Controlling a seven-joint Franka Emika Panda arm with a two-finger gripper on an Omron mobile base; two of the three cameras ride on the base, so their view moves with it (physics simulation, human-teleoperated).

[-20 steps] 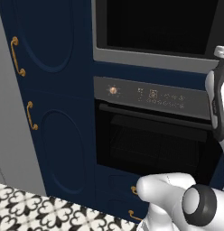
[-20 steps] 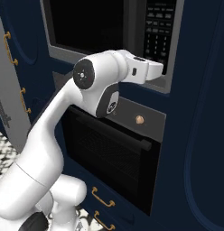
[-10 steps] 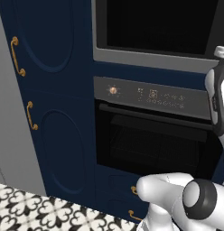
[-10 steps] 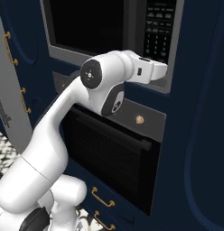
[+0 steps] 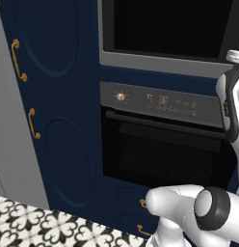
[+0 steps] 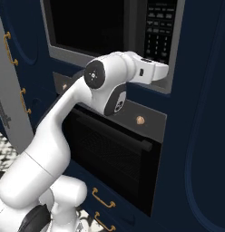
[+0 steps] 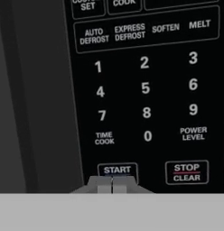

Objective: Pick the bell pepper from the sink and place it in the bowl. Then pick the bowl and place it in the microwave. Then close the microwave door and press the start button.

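**Clenched fingers at the START key of the closed microwave**

A wall of dark navy cabinets (image 5: 59,144) takes up most of the scene, its arched door panels fitted with gold handles (image 5: 15,60). At its foot lies a black-and-white patterned floor (image 5: 39,224).

Set into the cabinets, the black oven (image 5: 160,149) sits low, with a gold knob (image 5: 120,96) on its control strip and a bar handle across its dark door. In the right base view the same oven (image 6: 114,158) shows below the arm, a gold knob at its right end.

Directly above the oven is the microwave (image 6: 110,31), built in with a grey frame. The microwave door (image 5: 169,26) is shut, its wide black glass flush in the frame.

The white arm (image 6: 64,131) rises from the base and bends at a dark-jointed elbow, reaching its hand to the right toward the microwave's keypad (image 6: 160,27), which stands to the right of the door.

In the hand view the keypad (image 7: 145,85) is close up: number keys, TIME COOK, POWER LEVEL, and the STOP CLEAR key (image 7: 186,172). The fingers (image 7: 112,186) are clenched together with nothing between them, their tips right at the lower edge of the START key (image 7: 117,170); whether they press it I cannot tell.
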